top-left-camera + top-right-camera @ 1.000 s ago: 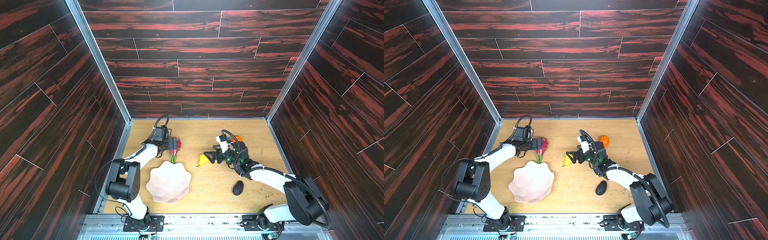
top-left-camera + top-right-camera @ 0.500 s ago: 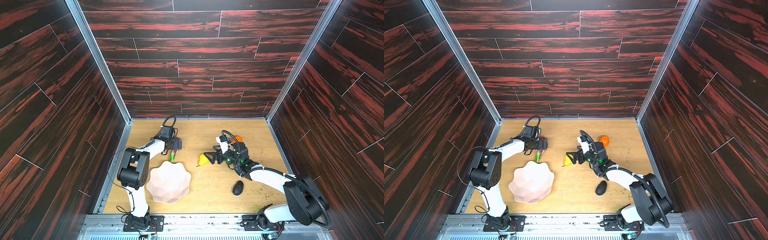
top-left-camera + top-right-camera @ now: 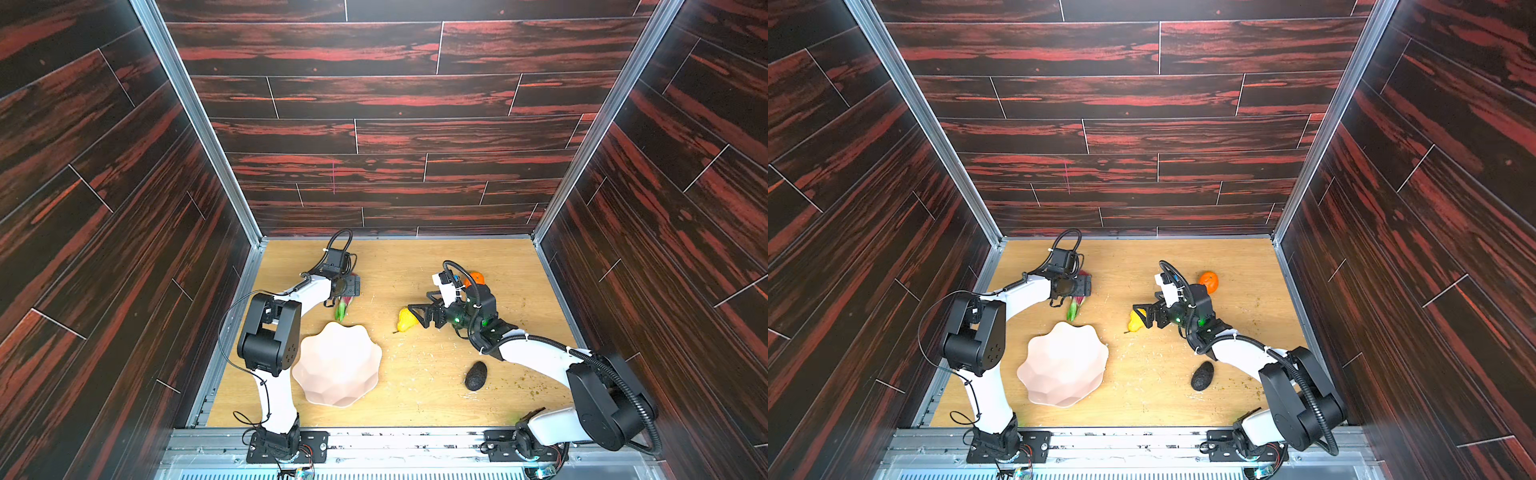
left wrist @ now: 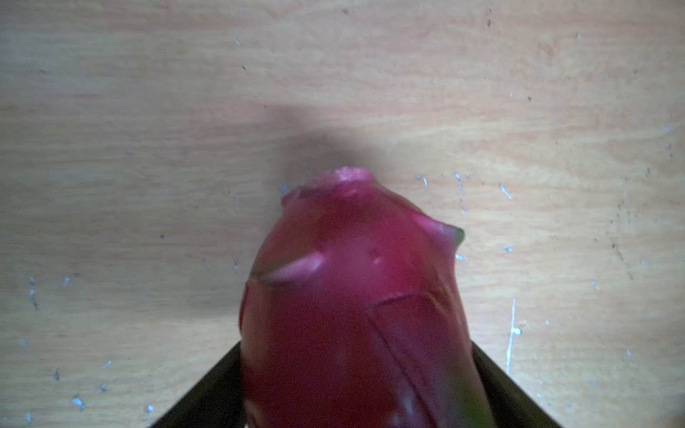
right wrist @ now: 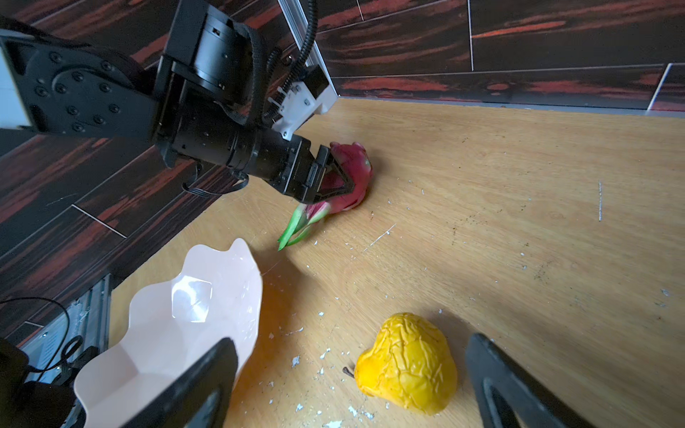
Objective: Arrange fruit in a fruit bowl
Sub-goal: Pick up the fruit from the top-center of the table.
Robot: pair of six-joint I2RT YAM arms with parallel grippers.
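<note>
The left gripper [image 5: 341, 174] straddles the magenta, green-tipped dragon fruit [image 4: 352, 296] lying on the wooden table [image 3: 415, 270]; whether its jaws pinch it I cannot tell. The step looks like the first pick-up. Next comes a firm squeeze, a lift and a carry to the empty, glossy pale-pink scalloped bowl [image 3: 336, 365] at six o'clock in a top view. The right gripper [image 5: 352, 342], spread wide, flanks the wrinkled yellow pear [image 5: 407, 363] without touching it.

Dark red-streaked plank walls [image 3: 374, 95] on three sides — pale wooden floor [image 3: 415, 395], scuffed.
</note>
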